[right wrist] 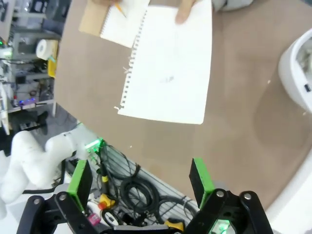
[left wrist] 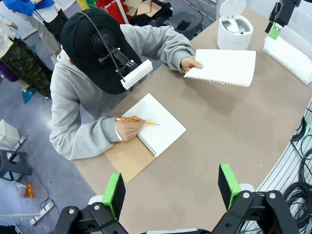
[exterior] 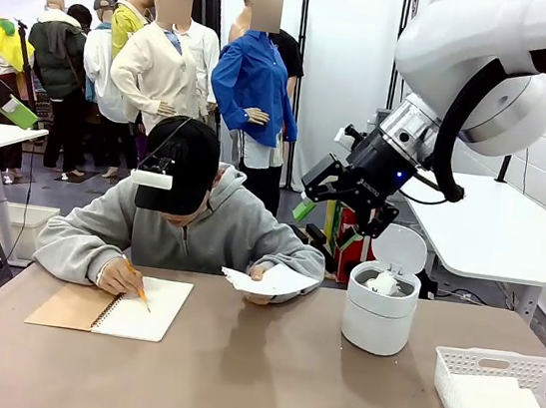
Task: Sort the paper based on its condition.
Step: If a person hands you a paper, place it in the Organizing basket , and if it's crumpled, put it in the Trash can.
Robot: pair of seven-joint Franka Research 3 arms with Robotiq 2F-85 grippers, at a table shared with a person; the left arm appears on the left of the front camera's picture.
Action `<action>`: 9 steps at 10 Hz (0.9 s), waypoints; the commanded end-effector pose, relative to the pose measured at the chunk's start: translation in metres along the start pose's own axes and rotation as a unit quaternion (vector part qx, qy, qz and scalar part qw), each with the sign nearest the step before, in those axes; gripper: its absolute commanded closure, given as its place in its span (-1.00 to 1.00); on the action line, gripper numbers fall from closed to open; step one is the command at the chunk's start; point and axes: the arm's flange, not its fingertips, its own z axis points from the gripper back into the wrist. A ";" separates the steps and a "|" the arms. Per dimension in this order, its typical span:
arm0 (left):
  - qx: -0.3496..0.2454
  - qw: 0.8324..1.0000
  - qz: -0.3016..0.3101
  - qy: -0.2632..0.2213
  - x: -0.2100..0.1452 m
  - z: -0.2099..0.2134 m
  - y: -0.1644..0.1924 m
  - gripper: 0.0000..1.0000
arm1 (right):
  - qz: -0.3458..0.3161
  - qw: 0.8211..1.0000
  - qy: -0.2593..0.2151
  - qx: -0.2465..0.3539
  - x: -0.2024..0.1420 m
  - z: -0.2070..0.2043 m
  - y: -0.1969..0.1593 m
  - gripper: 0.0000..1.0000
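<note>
The person holds out a smooth white sheet of paper (exterior: 273, 283) (left wrist: 224, 67) (right wrist: 168, 73) in one hand, just above the brown table. My right gripper (exterior: 340, 211) (right wrist: 140, 183) hangs open above and to the right of the sheet, apart from it, with nothing between its green pads. A crumpled white wad (exterior: 384, 279) lies inside the white bin. My left gripper (left wrist: 171, 192) is open and empty, high over the near side of the table, looking down at the person.
The person writes with a pencil in a spiral notebook (exterior: 128, 311) (left wrist: 146, 134) at the table's left. The white bin (exterior: 378, 324) (left wrist: 235, 34) stands with its lid open right of centre. A white slatted basket (exterior: 506, 381) (left wrist: 290, 51) sits at the near right.
</note>
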 end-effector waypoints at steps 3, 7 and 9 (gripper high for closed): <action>0.000 1.000 0.001 -0.001 -0.001 0.000 0.001 -1.00 | -0.077 0.994 0.029 0.070 0.031 -0.021 -0.025 -1.00; 0.000 1.000 0.001 -0.001 -0.001 0.000 0.001 -1.00 | -0.165 0.976 0.102 0.099 0.052 -0.066 -0.065 -1.00; 0.000 1.000 0.001 -0.001 -0.001 0.000 0.001 -1.00 | -0.193 0.970 0.113 0.100 0.058 -0.085 -0.079 -1.00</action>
